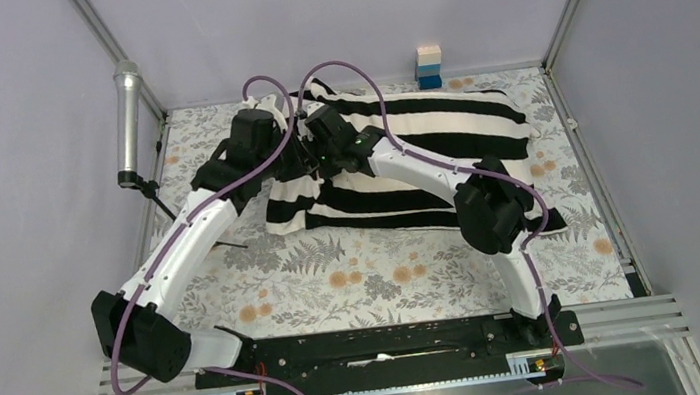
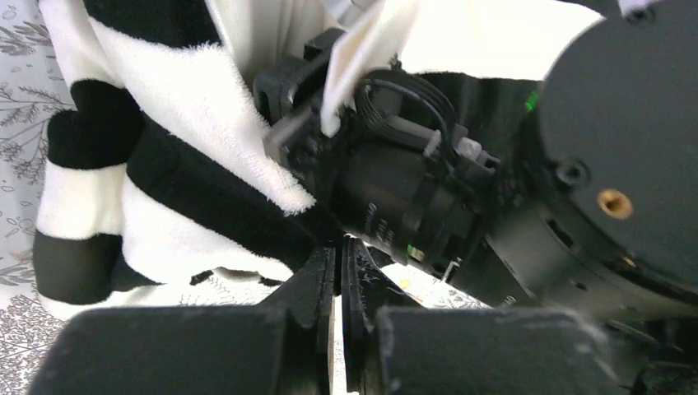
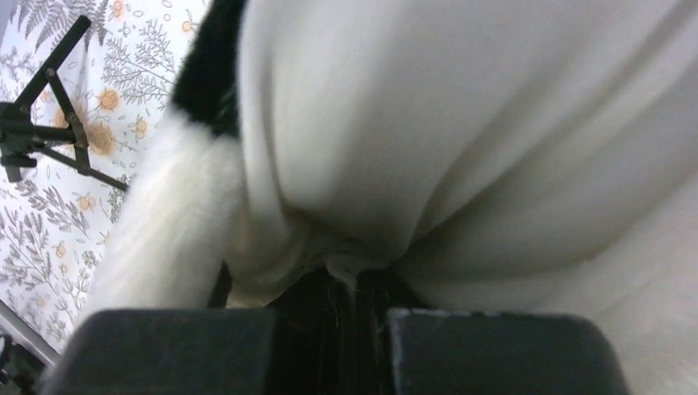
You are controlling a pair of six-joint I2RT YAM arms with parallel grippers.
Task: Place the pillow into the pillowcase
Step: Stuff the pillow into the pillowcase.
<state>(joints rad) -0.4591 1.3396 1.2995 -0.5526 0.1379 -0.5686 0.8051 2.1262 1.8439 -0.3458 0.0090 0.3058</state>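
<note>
Cream pillow (image 3: 461,123) pinched in closed right claw (image 3: 358,284); left claw (image 2: 339,247) clamped on pillowcase (image 1: 419,139) hem. Looks mid-stuffing. Next: push right, deeper.

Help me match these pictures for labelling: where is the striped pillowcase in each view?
Top: pillowcase in the middle, toward the back.
Left wrist: fills the left half.
Right wrist: strip at upper left.
Shared landmark: the floral table cover, in all three.
</note>
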